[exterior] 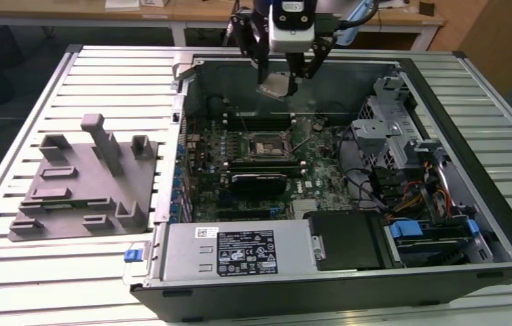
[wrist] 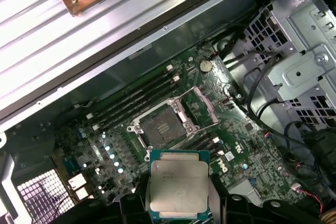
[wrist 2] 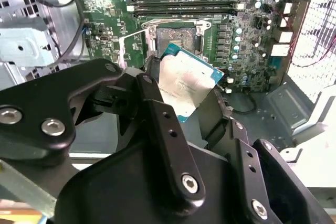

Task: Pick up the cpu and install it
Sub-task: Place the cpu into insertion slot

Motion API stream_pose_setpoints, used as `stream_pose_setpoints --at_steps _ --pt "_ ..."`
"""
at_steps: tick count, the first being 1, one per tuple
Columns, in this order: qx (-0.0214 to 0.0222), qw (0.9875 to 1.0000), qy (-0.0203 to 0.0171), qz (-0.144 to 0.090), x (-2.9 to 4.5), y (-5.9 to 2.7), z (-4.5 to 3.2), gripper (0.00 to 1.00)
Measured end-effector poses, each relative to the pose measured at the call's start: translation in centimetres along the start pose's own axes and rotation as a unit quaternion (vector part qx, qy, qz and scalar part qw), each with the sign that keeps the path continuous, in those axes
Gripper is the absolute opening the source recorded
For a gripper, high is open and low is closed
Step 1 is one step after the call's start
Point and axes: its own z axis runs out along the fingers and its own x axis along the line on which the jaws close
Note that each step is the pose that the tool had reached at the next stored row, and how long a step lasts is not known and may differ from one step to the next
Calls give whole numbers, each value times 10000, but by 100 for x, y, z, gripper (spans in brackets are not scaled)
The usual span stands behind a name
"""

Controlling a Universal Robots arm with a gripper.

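Install half done: on the slatted tabletop (exterior: 57,272), the grey fixture (exterior: 84,183) sits on the exterior view's left, beside the open computer case (exterior: 499,190), whose power supply (exterior: 238,250) fills the near end. Past it, in the middle of the motherboard (exterior: 204,170), the socket (exterior: 267,144) lies empty. In the first wrist view its metal frame (wrist: 203,106) stands open and the dark contact bed is bare.

By my reading the pick-up is finished and the seating is not yet done. The cpu (exterior: 274,87) rests on no surface and is clamped by its edges in my end effector (exterior: 280,83).

I hang from above over the far end of the case, beyond the socket and clear of the board. My fingers (wrist 2: 160,119) point down and are narrowed onto the chip. In the second wrist view the cpu (wrist 2: 185,85) rides tilted, its silver lid showing between the black links. In the first wrist view the cpu (wrist: 177,190) sits nearer the lens than the socket (wrist: 160,128), and the two are apart, not touching.
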Motion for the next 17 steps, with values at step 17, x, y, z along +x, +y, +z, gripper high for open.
stream_pose_setpoints --at_steps 17 --pt "3 9969 -65 781 0 0 5 53"
